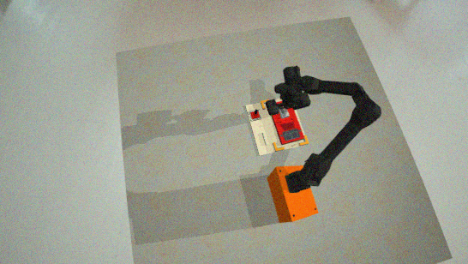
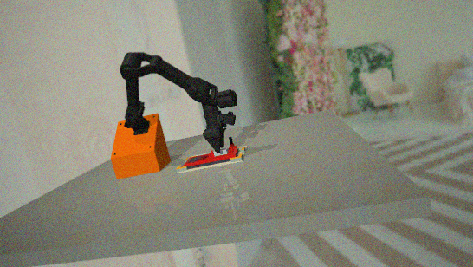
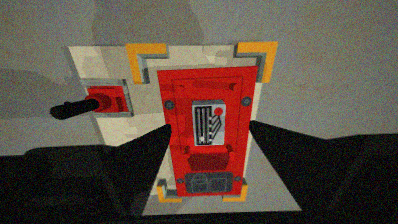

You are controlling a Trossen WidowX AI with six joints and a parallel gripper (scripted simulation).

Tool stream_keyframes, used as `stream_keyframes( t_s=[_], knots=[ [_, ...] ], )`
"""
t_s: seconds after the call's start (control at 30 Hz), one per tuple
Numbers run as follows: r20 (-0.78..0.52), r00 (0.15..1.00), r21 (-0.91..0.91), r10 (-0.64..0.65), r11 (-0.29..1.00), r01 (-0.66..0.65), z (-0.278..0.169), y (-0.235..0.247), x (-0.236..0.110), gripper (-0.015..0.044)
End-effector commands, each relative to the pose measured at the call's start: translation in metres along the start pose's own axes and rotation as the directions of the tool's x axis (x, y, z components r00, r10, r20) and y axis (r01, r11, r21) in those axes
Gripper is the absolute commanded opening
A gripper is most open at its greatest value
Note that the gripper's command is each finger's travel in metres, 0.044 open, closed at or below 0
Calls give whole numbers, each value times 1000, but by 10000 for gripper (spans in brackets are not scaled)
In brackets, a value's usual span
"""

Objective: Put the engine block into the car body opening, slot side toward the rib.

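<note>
The grey engine block [image 1: 284, 113] [image 2: 223, 152] [image 3: 209, 125] is upright in the opening of the red car body [image 1: 296, 124] [image 2: 203, 159] [image 3: 236, 156]. Its slots are on the left and its red round spot on the right in the wrist view. Its top shows above the red surface in the exterior view; how deep it sits I cannot tell exactly. The rib cannot be made out. My gripper [image 3: 210, 126] is open, one finger on each side of the block, with a gap on both sides in the wrist view.
The car body lies on a cream board [image 1: 265, 147] [image 3: 114, 62] between yellow corner brackets [image 1: 279, 147] [image 3: 268, 52]. A small red block [image 1: 255, 116] [image 3: 116, 97] with a black lever [image 2: 230, 140] [image 3: 75, 108] stands on the board's left. The orange arm base [image 1: 302, 203] [image 2: 134, 149] is nearby.
</note>
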State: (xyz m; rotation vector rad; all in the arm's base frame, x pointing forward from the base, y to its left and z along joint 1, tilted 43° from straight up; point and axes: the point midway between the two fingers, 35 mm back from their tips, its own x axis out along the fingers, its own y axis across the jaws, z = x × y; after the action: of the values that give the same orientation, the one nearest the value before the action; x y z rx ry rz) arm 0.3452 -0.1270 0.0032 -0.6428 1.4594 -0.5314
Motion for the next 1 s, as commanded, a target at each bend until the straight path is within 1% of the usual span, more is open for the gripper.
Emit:
stream_keyframes(
  t_s=[0.0, 0.17, 0.27, 0.5, 0.97],
  knots=[
    [0, 1000, 0, -1, 1000, 1, 0, 0, 0, 440],
    [0, 1000, 0, -1, 1000, 1, 0, 0, 0, 440],
    [1, 1000, -2, 0, 1000, 0, 0, 1, -14, 440],
    [1, 1000, -2, 0, 1000, 0, 0, 1, -14, 440],
    [1, 1000, -2, 0, 1000, 0, 0, 1, -14, 72]
  ],
)
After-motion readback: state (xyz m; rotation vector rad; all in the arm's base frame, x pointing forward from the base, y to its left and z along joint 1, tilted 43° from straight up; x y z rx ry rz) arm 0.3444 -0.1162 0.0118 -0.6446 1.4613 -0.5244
